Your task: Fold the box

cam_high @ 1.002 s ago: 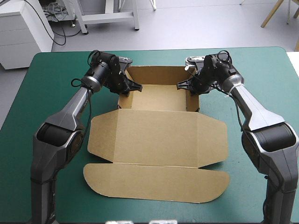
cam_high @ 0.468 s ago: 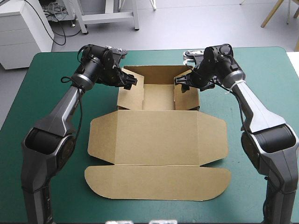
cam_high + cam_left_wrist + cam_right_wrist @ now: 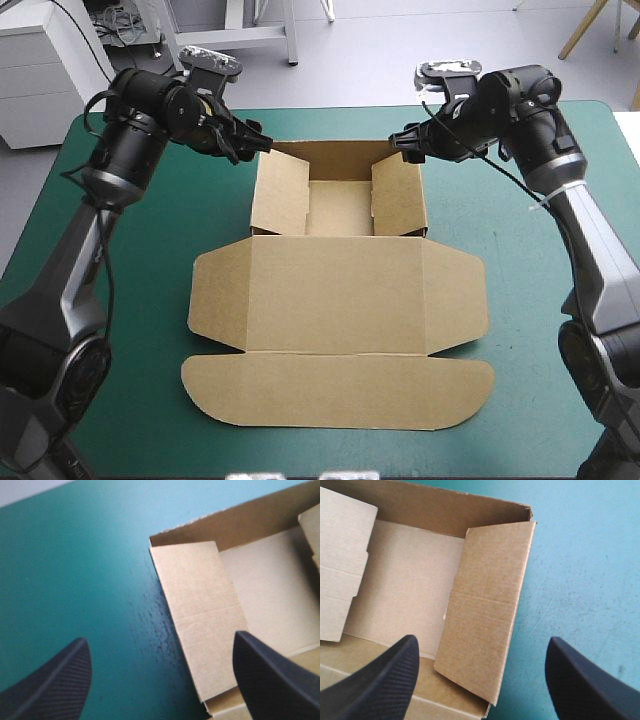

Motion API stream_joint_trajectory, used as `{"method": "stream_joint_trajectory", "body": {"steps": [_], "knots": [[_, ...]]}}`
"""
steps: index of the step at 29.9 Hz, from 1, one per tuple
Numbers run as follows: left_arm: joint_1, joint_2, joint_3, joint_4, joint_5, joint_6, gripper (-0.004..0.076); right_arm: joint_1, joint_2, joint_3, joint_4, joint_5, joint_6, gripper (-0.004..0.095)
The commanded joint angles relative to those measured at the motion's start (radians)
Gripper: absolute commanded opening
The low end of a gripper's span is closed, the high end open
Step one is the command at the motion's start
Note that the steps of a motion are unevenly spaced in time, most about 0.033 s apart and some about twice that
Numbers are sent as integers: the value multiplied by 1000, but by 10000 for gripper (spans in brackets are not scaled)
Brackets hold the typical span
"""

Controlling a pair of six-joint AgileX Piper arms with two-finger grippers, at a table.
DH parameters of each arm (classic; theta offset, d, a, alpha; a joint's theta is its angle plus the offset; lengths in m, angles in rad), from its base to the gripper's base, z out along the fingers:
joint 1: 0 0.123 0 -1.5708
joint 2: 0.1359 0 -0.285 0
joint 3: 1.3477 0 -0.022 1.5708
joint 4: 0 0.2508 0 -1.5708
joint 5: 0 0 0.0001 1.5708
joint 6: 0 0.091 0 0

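box (image 3: 340, 290) side flaps tilting inward, open desk (image 3: 520, 200) lying either side | I'm hovering left end effector (image 3: 258, 143) and right end effector (image 3: 404, 141) above far corners, both spread apart

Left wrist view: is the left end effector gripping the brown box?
No, the left end effector is open, its black fingers wide apart, and the box lies ahead of it, not clamped.

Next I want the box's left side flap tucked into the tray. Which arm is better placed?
Left. The left gripper, open, hovers by the far-left corner of the box, the left side flap just ahead of it; the right gripper hangs over the opposite corner.
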Motion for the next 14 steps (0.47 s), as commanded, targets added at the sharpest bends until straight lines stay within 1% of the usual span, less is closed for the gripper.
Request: {"method": "stream_joint_trajectory", "body": {"steps": [1, 8, 11, 14], "knots": [[-47, -147, -29, 58, 48, 7, 543, 1, -80, -32, -4, -32, -4, 661], [-115, -311, -16, 106, 48, 44, 530, 1, -55, -30, -4, -32, -2, 661], [-117, -370, 50, 121, 48, 69, 527, 1, -17, -30, -4, -32, 0, 661], [-117, -429, 166, 154, 48, 100, 527, 1, 20, -30, 1, -32, 16, 661]]}}
